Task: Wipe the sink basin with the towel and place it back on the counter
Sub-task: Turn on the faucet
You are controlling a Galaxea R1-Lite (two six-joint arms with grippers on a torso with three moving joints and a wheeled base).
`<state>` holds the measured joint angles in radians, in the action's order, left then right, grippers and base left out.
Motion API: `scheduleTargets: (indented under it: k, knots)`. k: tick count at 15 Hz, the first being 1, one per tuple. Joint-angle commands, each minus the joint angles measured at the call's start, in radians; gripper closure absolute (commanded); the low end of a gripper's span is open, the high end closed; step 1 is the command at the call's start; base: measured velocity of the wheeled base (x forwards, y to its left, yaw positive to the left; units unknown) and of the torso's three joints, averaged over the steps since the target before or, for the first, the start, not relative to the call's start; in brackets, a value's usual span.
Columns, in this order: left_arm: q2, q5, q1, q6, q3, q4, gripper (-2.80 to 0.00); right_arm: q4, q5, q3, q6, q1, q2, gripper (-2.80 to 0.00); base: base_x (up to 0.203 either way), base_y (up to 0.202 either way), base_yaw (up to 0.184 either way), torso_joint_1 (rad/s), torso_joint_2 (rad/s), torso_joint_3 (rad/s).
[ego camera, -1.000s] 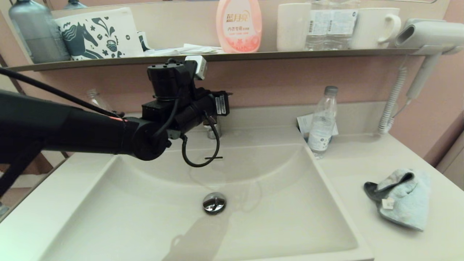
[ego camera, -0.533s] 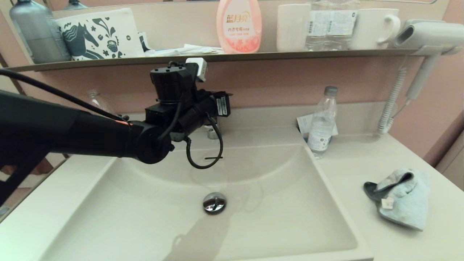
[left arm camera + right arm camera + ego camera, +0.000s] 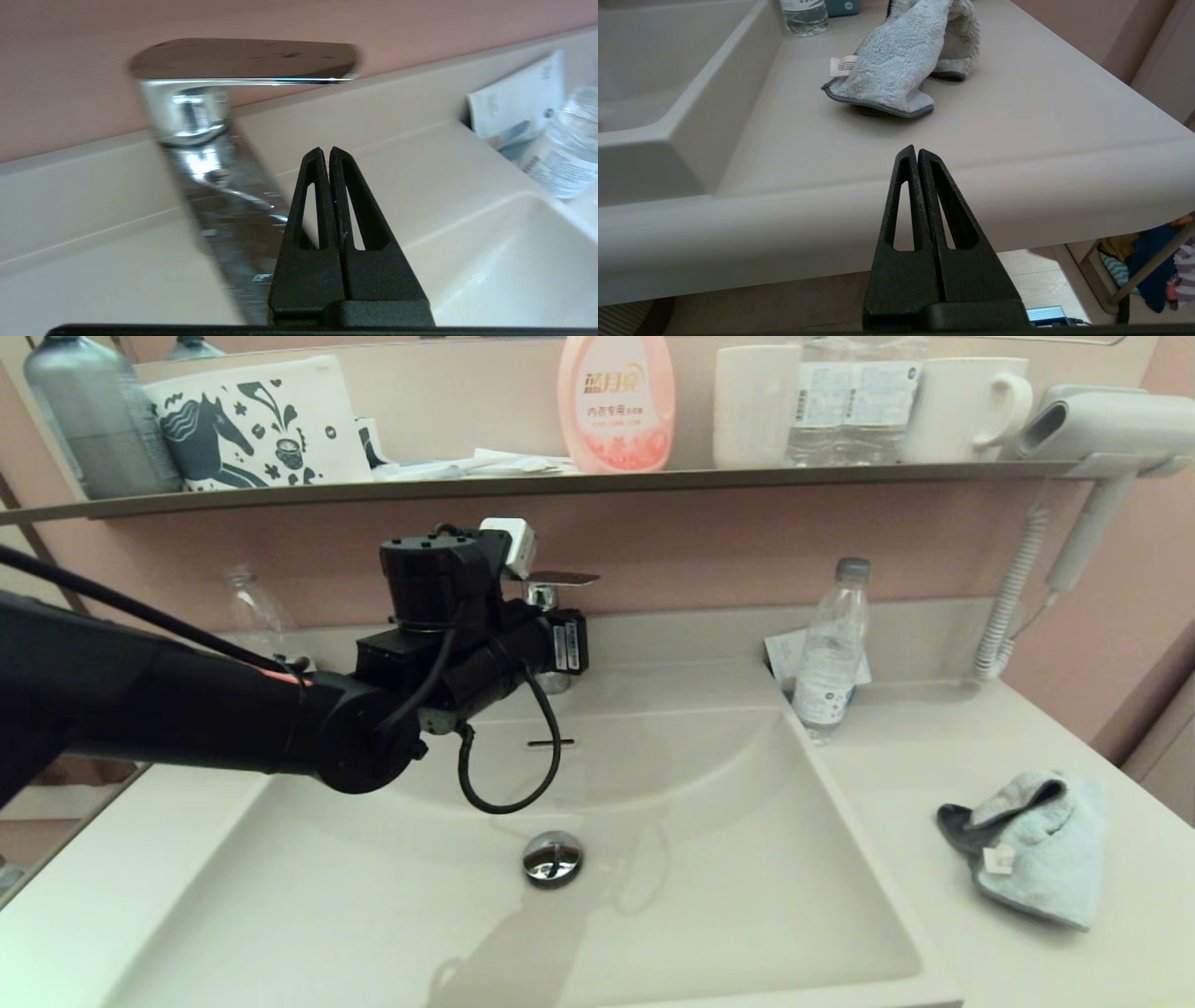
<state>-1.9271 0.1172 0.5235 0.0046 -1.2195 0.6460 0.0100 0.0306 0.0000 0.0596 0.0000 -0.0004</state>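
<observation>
The small light-blue towel [image 3: 1032, 847] with a dark grey reverse and a white tag is seen lying crumpled on the smooth cream-white worktop [image 3: 943, 756], to the right of the large rectangular cream-white sink basin [image 3: 709, 859] and apart from its rim. Nothing is gripped in either claw.

The left claw [image 3: 329, 151] is held above the rear of the sink basin, just beside the chrome tap [image 3: 205, 135], below the tap's flat lever; its black fingers are pressed together with nothing between them. In the head view the left arm is seen reaching across the sink basin from the left, its wrist in front of the tap [image 3: 551, 588].

The right claw [image 3: 916, 150] is held off the front edge of the worktop, on the near side of the towel [image 3: 901, 60] and well apart from it, its fingers likewise pressed together and empty.

A round chrome drain plug [image 3: 552, 857] sits in the floor of the sink basin. A clear plastic water bottle [image 3: 829, 653] stands on the worktop at the sink basin's rear right corner, beyond the towel.
</observation>
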Motion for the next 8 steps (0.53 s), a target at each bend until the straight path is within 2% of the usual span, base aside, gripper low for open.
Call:
scheduleTargets:
  k: [1,4,8]
  knots:
    - [-0.033,0.002,0.004,0.001,-0.052,0.029,0.0,0.001,0.0,0.0,0.0,0.0,0.0,0.0,0.0,0.0,0.0,0.0,0.0,0.0]
    - [-0.051,0.006,0.003,0.007,-0.12,0.031,0.0,0.001,0.0,0.0,0.0,0.0,0.0,0.0,0.0,0.0,0.0,0.0,0.0,0.0]
    - [-0.073,0.006,0.001,0.012,-0.154,0.021,0.0,0.001,0.0,0.0,0.0,0.0,0.0,0.0,0.0,0.0,0.0,0.0,0.0,0.0]
